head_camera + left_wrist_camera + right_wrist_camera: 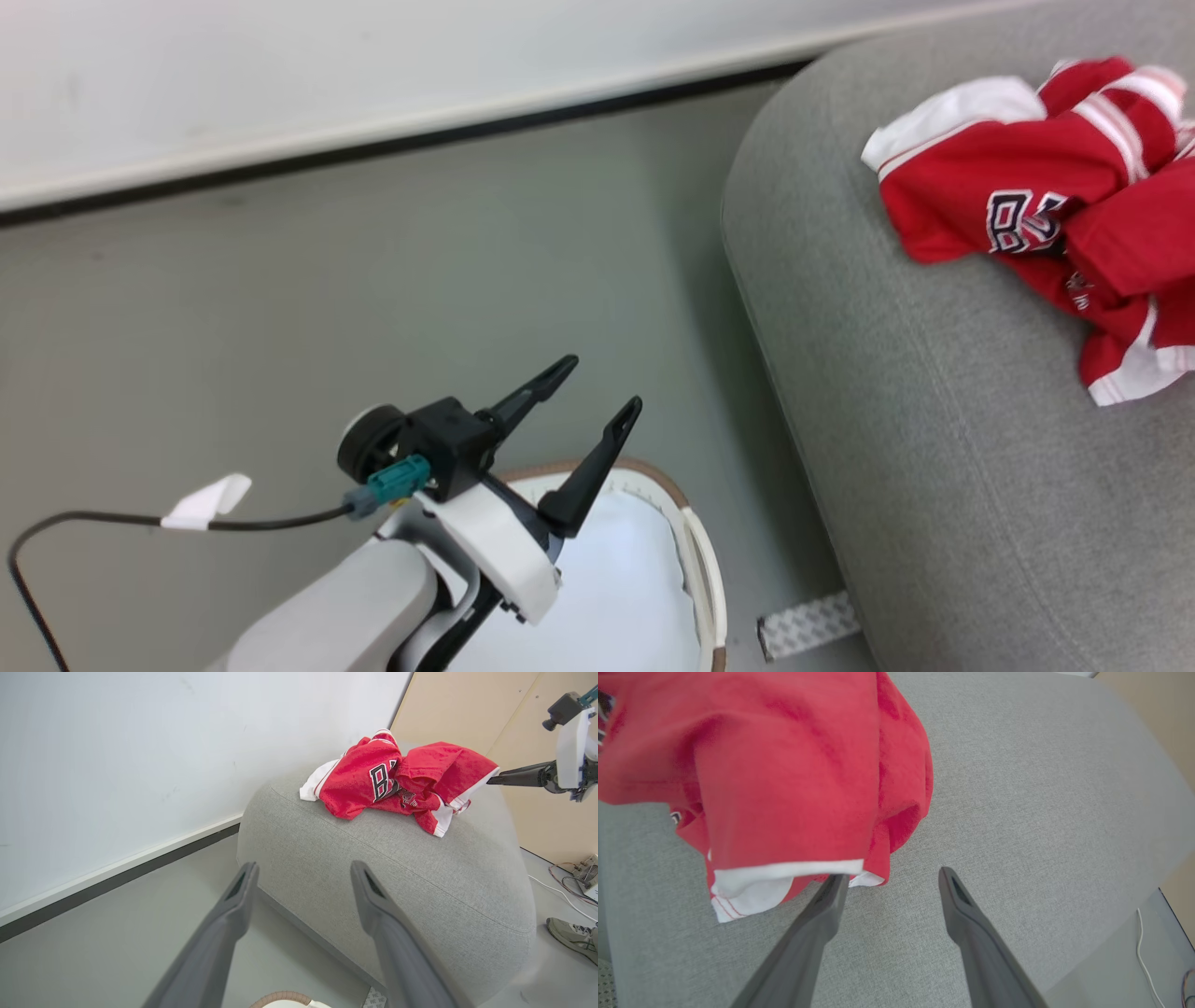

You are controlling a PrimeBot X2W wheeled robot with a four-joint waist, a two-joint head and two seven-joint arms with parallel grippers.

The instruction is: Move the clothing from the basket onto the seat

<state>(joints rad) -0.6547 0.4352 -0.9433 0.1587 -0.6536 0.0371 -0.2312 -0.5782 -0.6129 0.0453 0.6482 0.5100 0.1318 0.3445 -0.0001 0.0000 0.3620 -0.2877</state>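
Right claw (pixel 893 877) stands spread wide, grasping nothing, one finger (pixel 822 914) just at the white hem of the clothing (pixel 784 788), a crumpled red heap lying on the seat (pixel 1041 812). Left claw (pixel 602 383) is likewise spread and empty, poised above the basket (pixel 695 551) on the floor (pixel 373 280) just beside the seat. The liner (pixel 625 579) in view carries no red fabric, so the transfer appears done, or nearly so, since the arm (pixel 373 597) hides part of the basket.
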